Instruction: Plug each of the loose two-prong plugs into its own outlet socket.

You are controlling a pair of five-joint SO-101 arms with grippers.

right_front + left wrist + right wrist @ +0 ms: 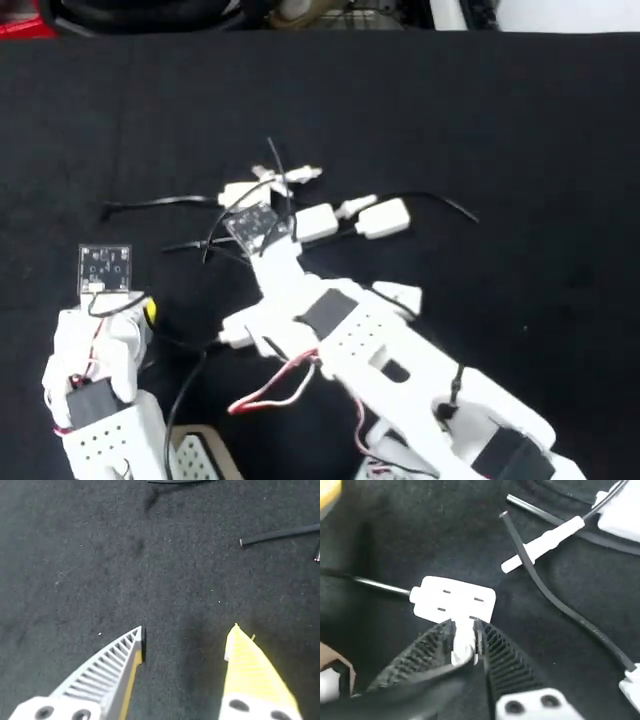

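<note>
The right arm (400,350) reaches to the middle of the black cloth-covered desk (520,120). Its jaws are closed on a small white two-prong plug (462,640), whose front end touches one long edge of a flat white plastic outlet block (454,600) with four short slots in its upper face. The prongs are hidden, so I cannot tell whether they sit in a slot pair or merely rest on the plastic. That is the main hazard: if they are off the slots, a push would likely skid the plug across the face or twist it between the ribbed jaws, which pinch it only at their tips. The block looks light and lies free on the cloth, tethered by nothing but its thin black lead (375,585), so pressure that is not square to it could tip it or slide it away rather than seat the plug. The left arm (95,400) stands by the desk's near left corner with its white and yellow jaws open over bare cloth, well apart from the block, so nothing braces it. A long white plug (542,545) and a loose black cable (560,605) lie near the block; a sideways slip could sweep them, tangle the cables and drag a neighbouring white block (385,217) out of place
</note>
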